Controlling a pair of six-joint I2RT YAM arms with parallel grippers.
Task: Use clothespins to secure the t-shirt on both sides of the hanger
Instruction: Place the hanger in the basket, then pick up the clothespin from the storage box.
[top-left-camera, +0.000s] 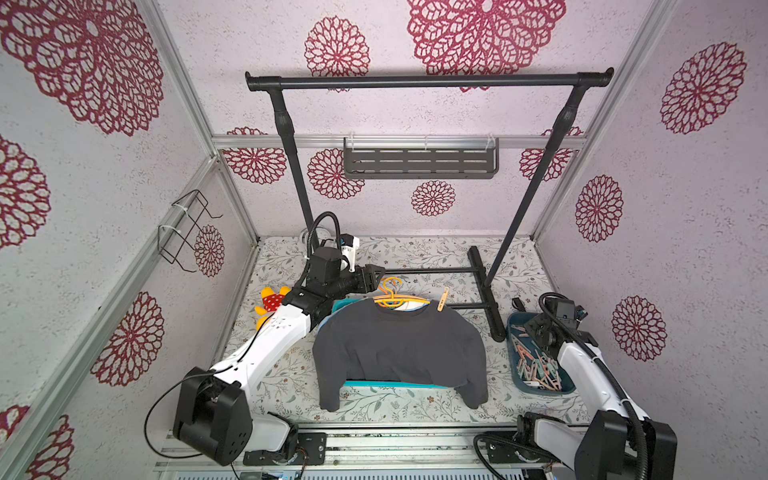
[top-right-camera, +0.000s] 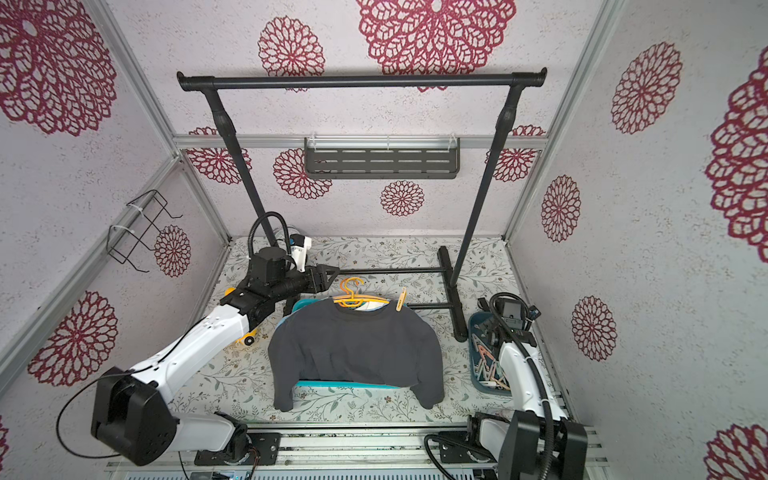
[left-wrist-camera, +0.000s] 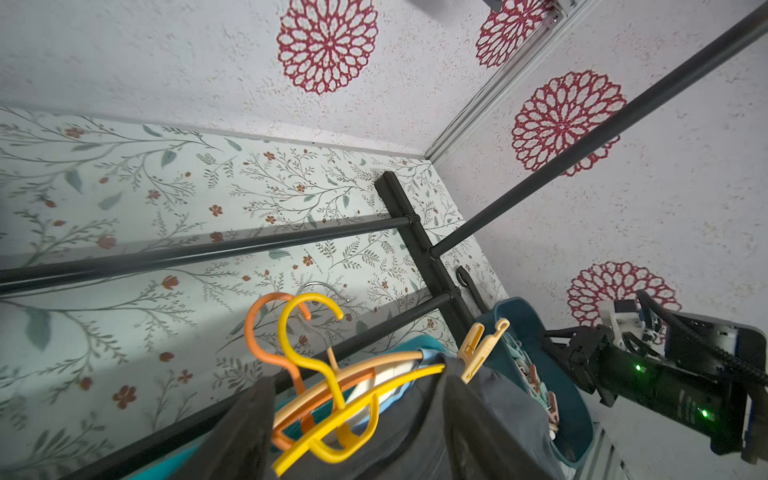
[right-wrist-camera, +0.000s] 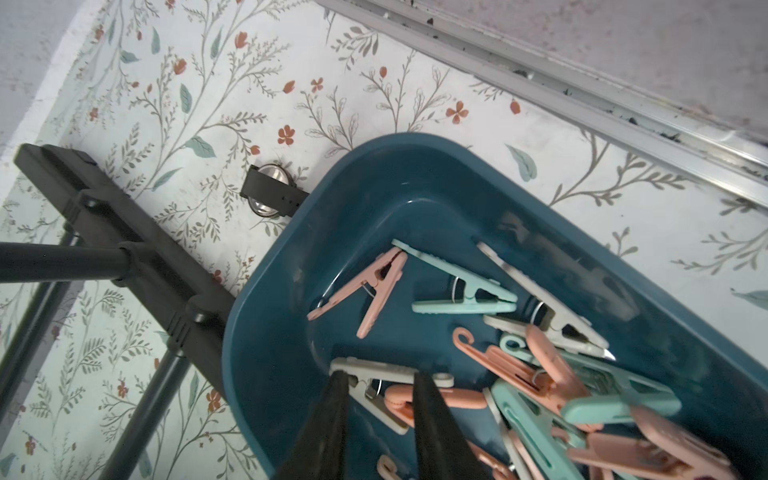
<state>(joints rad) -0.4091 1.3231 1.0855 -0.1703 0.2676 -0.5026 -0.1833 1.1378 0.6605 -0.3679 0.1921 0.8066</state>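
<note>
My left tool (top-left-camera: 380, 277) hung over the far end of the dark grey shirt (top-left-camera: 399, 349). Its fingers (left-wrist-camera: 249, 428) were spread wide and pinching nothing. In its wrist view the hooks of the yellow hanger (left-wrist-camera: 309, 298) and the orange hanger (left-wrist-camera: 250, 332) showed between them. More hangers lay stacked under those two, and I could not tell which one carried the shirt.

The shirt lay flat on the floral bench (top-left-camera: 291, 386), chest up, draped over a teal tray (top-left-camera: 390, 384), with both sleeves trailing toward me. One peach-orange clothespin (top-left-camera: 442, 300) stood clipped on its shoulder, on my right arm's side just beside the collar, tilted a little.

My right tool (right-wrist-camera: 378, 374) was down inside the dark blue bin (right-wrist-camera: 266, 353) at the bench's right edge. Its fingers (right-wrist-camera: 432, 415) stood partly apart across a whitish clothespin (right-wrist-camera: 374, 386). I could not tell whether they were pinching it or only resting over it. The other clothespins (right-wrist-camera: 457, 291) lay loose in the bin — pink, mint and whitish — mostly heaped toward its near end.

A wristwatch (right-wrist-camera: 270, 191) lay on the bench just beside the bin's far corner. The foot of the black garment rack (top-left-camera: 428, 81) was near it. A red and yellow plush toy (top-left-camera: 272, 301) sat beyond my left arm.
</note>
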